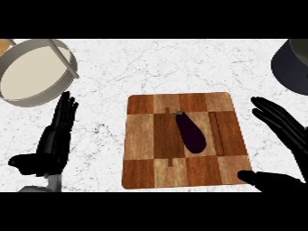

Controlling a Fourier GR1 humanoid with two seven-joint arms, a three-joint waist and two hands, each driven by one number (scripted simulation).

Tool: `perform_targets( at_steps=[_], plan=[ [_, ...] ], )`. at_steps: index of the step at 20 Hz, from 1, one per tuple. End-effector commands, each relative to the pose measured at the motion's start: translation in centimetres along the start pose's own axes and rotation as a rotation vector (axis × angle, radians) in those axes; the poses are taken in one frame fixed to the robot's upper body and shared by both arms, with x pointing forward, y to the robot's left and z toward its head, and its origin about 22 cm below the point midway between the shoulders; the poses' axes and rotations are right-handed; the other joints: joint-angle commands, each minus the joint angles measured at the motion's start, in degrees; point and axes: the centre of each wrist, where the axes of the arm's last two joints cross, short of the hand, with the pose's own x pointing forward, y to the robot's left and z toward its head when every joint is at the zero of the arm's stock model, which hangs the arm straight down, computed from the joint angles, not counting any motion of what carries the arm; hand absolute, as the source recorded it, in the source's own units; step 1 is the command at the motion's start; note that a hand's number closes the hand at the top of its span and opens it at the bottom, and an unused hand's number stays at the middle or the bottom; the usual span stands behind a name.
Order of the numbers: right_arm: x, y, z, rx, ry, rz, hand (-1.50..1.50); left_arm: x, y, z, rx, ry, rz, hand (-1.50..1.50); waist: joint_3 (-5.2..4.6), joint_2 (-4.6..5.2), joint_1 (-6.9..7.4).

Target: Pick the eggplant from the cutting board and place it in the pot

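While the eggplant (191, 134) lies untouched on the cutting board (143, 173), the left hand (53, 142) and right hand (291, 135) flank it with straight fingers.

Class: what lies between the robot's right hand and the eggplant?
In the head view, nothing but bare cutting board and a strip of counter separates the right hand from the eggplant.

left hand (55, 135): open, fingers straight, pointing up | right hand (291, 143): open, fingers straight, thumb spread
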Motion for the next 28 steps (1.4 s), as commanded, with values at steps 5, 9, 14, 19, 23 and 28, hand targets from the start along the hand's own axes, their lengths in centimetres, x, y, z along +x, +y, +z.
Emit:
perform_targets(
  at_steps=[5, 9, 14, 19, 23, 28],
  plan=[
    [2.9, 1.8, -0.9, 0.358, 0.262, 0.282, -1.50, -0.4, 0.1, -0.3, -0.021, -0.007, 0.004, 0.00, -0.03, 0.22, 1.05],
    [6.2, 3.9, -2.8, 0.412, 0.311, 0.282, -1.50, -0.1, -1.7, -0.7, -0.010, -0.015, 0.003, 0.00, 0.10, 0.21, 0.91],
    [3.9, 6.6, -5.3, 0.459, 0.350, 0.239, -1.50, -1.0, 0.7, -1.5, -0.002, -0.008, 0.020, 0.00, 0.18, 0.28, 0.75],
    [3.5, 8.7, -6.3, 0.518, 0.454, 0.357, -1.50, 0.1, -0.7, -1.7, -0.011, -0.007, 0.006, 0.00, 0.18, 0.29, 0.75],
    [1.5, 9.0, -6.2, 0.551, 0.473, 0.316, -1.50, 0.6, -1.3, -0.5, 0.004, -0.024, 0.006, 0.00, 0.20, 0.23, 0.75],
    [4.2, 11.0, -6.1, 0.531, 0.454, 0.307, -1.50, 0.4, -1.4, -0.8, -0.010, 0.009, 0.012, 0.00, 0.19, 0.18, 0.60]
  ],
)
